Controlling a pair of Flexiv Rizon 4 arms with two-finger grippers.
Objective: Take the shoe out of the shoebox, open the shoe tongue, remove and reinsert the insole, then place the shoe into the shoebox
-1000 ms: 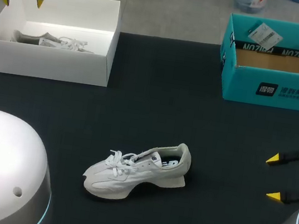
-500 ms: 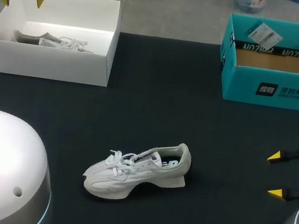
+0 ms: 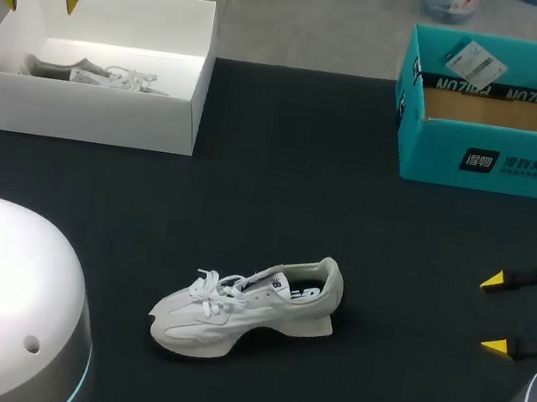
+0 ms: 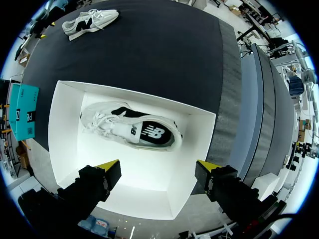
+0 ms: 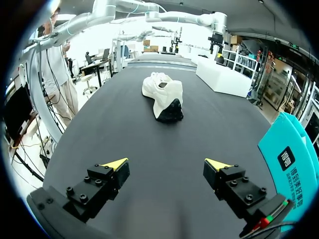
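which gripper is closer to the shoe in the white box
Left. The left gripper hangs open directly above the shoe inside the white box; the right gripper sits far across the table.

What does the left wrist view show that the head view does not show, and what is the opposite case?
Only the left wrist view shows whole the boxed white sneaker, with its dark lining, on the floor of the white cardboard shoebox; the head view sees just its top over the wall. Only the head view shows the brown inside of the teal cardboard box. Both show the open left hand above the shoebox, and the loose white sneaker standing on the black table.
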